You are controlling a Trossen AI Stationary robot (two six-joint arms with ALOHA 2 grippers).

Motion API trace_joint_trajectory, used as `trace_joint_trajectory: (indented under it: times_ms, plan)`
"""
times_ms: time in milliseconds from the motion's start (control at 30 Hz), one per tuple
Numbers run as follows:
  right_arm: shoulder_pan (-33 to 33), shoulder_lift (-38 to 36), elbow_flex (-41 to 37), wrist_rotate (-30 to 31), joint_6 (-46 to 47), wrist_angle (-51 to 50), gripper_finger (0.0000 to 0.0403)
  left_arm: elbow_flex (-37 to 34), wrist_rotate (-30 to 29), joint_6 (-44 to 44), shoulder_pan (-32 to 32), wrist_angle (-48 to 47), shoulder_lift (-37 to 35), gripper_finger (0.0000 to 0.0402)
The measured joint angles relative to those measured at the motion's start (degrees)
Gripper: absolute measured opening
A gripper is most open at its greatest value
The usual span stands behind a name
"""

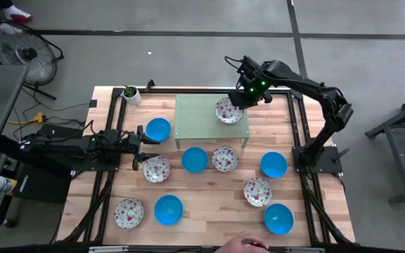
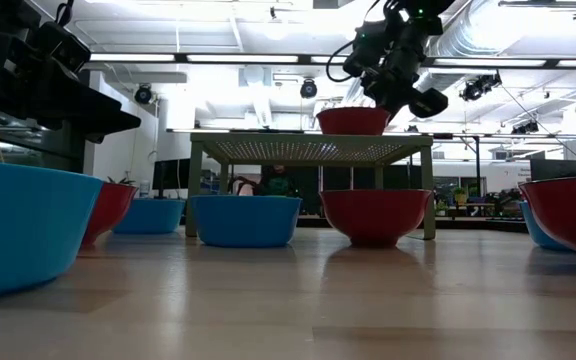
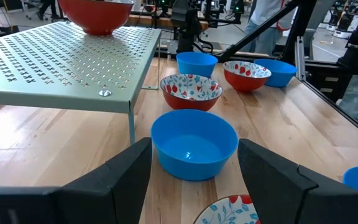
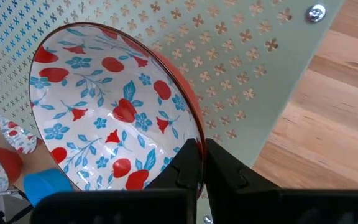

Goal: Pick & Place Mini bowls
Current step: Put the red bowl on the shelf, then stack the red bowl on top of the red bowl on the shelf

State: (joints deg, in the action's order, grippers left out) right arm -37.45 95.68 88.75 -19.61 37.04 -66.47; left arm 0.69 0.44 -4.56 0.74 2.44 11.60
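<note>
A white floral bowl with a red outside stands on the green perforated stand; the low view shows it on the stand top. My right gripper is shut on it. My left gripper is open and empty at the table's left, between a blue bowl and a floral bowl. In the left wrist view its fingers frame another blue bowl farther off. More blue bowls and floral bowls rest on the table. My right gripper holds the floral bowl by its rim, on the side toward the table's far right. One finger is inside the bowl and one outside. The fingers come from above, slanting down. The bowl's base is on the stand top, about level.
A small white pot with a green plant stands at the far left corner. Bowls lie at the right and near left. A person's hand shows at the near edge. Metal frame rails run along both sides.
</note>
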Motion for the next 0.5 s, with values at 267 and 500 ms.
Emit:
trace_joint_trajectory:
  times_ms: [267, 500]
  plan:
    - [0.00, 0.00, 0.00, -0.25, -0.02, 0.36, 0.0046, 0.00, 0.01, -0.01, -0.01, -0.02, 0.00, 0.0234]
    - [-0.01, 0.00, 0.00, -0.20, 0.00, 0.36, 0.0083, 0.00, 0.01, -0.01, 0.01, -0.01, 0.00, 0.0234]
